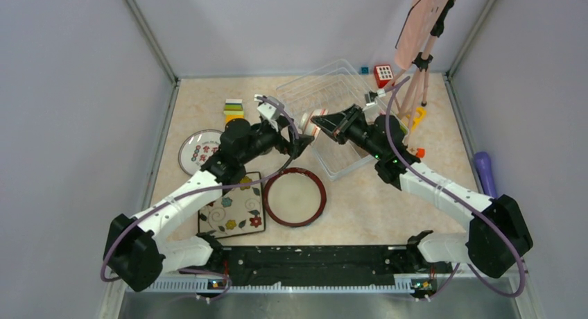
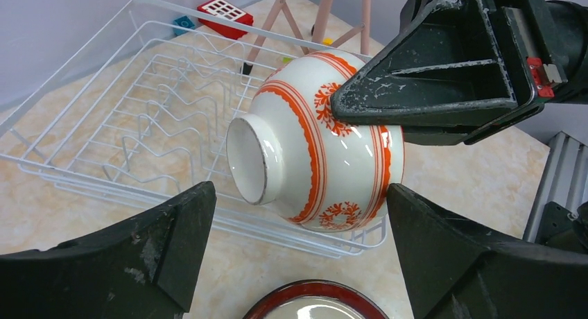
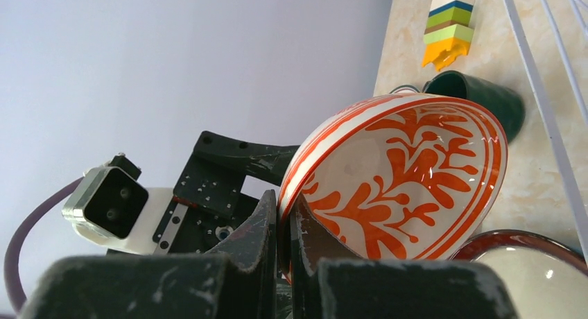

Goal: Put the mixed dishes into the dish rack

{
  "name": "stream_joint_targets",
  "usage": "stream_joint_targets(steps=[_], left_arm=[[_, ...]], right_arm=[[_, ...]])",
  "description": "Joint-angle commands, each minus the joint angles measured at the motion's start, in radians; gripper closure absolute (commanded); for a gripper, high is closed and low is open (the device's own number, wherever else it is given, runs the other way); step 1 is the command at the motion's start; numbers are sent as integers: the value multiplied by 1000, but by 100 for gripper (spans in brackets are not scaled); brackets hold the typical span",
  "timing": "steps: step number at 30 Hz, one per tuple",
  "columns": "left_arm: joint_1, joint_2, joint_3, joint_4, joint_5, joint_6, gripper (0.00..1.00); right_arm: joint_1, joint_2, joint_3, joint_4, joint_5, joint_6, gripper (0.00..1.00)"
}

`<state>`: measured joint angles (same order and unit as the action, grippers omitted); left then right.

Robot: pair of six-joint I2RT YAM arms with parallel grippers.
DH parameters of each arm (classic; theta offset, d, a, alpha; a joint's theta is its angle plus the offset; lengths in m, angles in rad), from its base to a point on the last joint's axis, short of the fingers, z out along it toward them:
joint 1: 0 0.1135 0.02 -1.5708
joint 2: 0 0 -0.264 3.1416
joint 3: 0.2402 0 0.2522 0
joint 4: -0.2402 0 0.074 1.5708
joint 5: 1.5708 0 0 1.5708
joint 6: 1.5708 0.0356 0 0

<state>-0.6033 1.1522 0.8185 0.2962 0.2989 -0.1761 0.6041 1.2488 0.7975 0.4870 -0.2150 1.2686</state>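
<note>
The orange bowl [image 1: 313, 127], white with orange bands and leaf pattern, hangs on its side over the middle of the left edge of the white wire dish rack [image 1: 331, 97]. My right gripper [image 1: 322, 121] is shut on its rim [image 3: 286, 225], one finger inside and one outside. My left gripper [image 1: 299, 143] is open, its jaws spread just short of the bowl [image 2: 312, 152] and not touching it. The red-rimmed cream plate [image 1: 295, 196], square floral plate [image 1: 234, 211] and white red-marked plate [image 1: 197, 151] lie on the table. The teal mug [image 3: 485, 97] lies to the left of the bowl.
The stack of coloured blocks [image 1: 234, 111] stands at the back left, the red toy cube [image 1: 383, 74] behind the rack. A pink tripod [image 1: 419, 80] stands at the back right, with a purple object [image 1: 484, 172] by the right wall. The rack holds no dishes.
</note>
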Motion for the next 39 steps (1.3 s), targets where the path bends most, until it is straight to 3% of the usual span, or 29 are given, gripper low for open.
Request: stream_joint_targets(steps=[1, 8, 18, 22, 25, 26, 27, 32, 33, 34, 39], left_arm=[[-7, 33, 63, -1, 52, 40, 1], [-38, 52, 101, -67, 103, 88, 5], [-48, 109, 154, -137, 137, 116, 22], [-68, 138, 194, -198, 127, 152, 12], [-75, 133, 191, -198, 99, 166, 12], [-75, 132, 186, -193, 95, 167, 16], [-75, 133, 185, -193, 92, 167, 26], [-76, 161, 214, -234, 58, 234, 85], [-76, 165, 217, -241, 46, 243, 96], [-76, 169, 217, -240, 39, 253, 100], [-77, 189, 197, -190, 21, 285, 100]], right_arm=[[-6, 4, 32, 131, -40, 54, 100], [-9, 2, 23, 107, -5, 64, 100], [-9, 12, 14, 122, -6, 76, 100], [-9, 13, 6, 128, -3, 84, 100], [-9, 9, 0, 124, 1, 84, 100], [-9, 7, -3, 124, 0, 84, 100], [-9, 5, -5, 125, 2, 84, 100], [-10, -10, -21, 112, 21, 67, 99], [-12, -17, -26, 104, 30, 57, 93], [-14, -22, -28, 85, 39, 48, 86], [-39, -31, -60, 61, 55, 33, 71]])
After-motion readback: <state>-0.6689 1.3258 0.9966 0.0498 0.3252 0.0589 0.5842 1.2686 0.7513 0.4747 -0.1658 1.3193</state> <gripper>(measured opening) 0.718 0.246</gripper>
